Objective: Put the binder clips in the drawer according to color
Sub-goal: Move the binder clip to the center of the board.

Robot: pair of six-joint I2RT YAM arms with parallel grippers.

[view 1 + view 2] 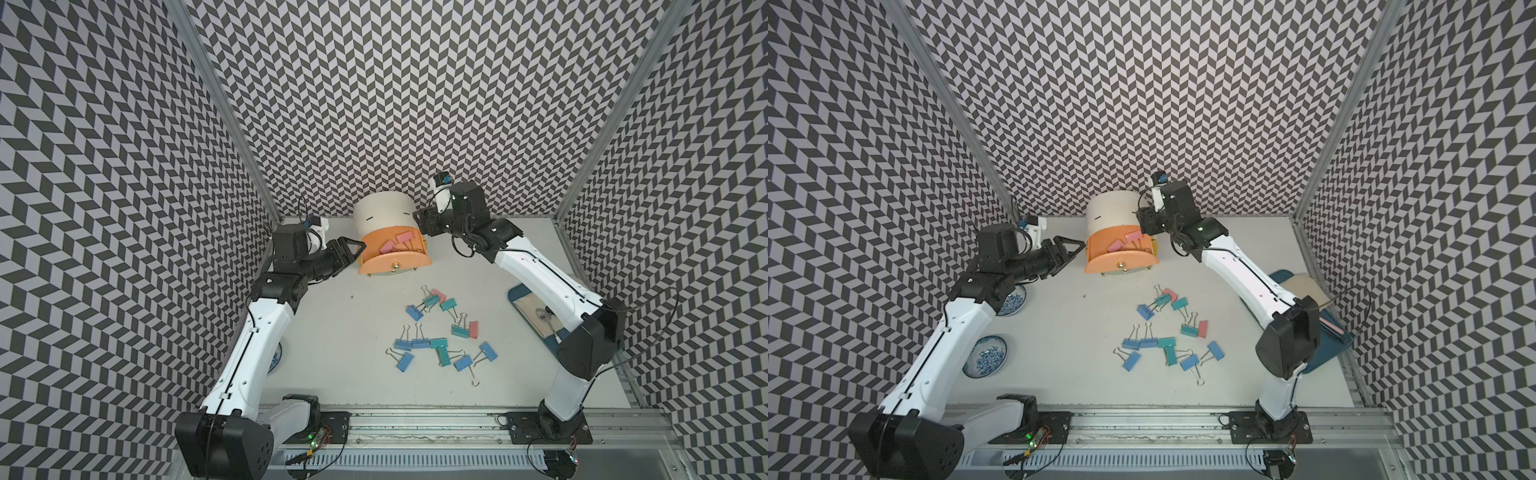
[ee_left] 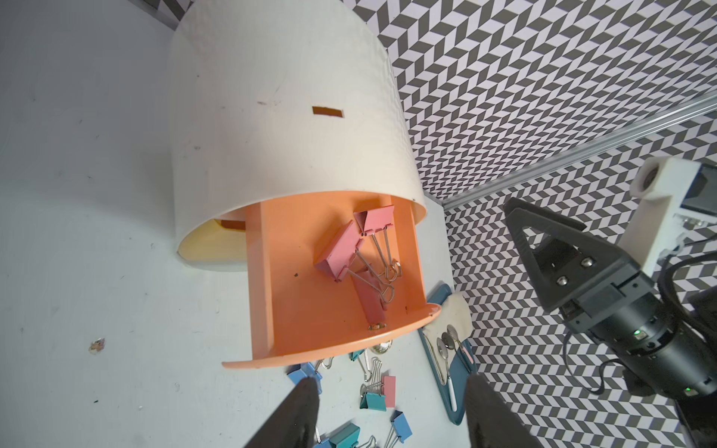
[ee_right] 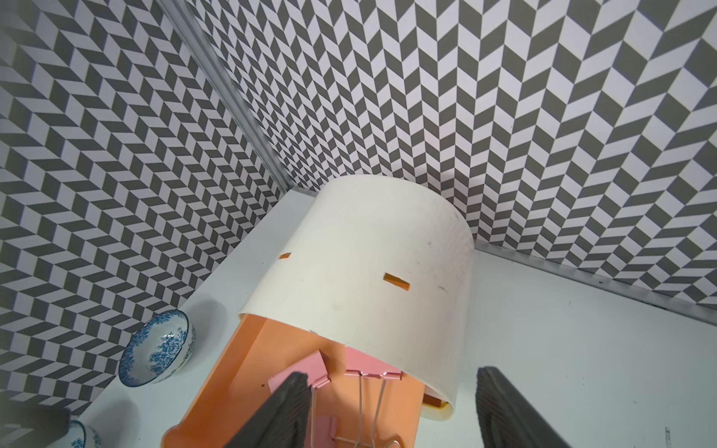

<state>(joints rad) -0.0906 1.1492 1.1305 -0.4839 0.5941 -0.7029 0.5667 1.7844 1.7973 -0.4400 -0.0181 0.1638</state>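
Observation:
The drawer cabinet (image 1: 384, 212) is white with a round top and stands at the back of the table. Its peach drawer (image 1: 395, 266) is pulled out, and three pink binder clips (image 2: 349, 248) lie inside it. Several blue, teal and pink binder clips (image 1: 440, 336) lie loose on the table in front. My left gripper (image 1: 358, 251) hangs open just left of the peach drawer, holding nothing. In the left wrist view its fingers (image 2: 306, 411) frame loose clips below. My right gripper (image 1: 417, 224) is open at the cabinet's right side, above the drawer's pink clips (image 3: 306, 362), and holds nothing.
A dark blue tray (image 1: 515, 297) with spoons and a cloth lies at the right, partly under the right arm. Two blue-patterned bowls (image 1: 1011, 301) (image 1: 986, 355) sit by the left arm. Patterned walls close in the back and both sides.

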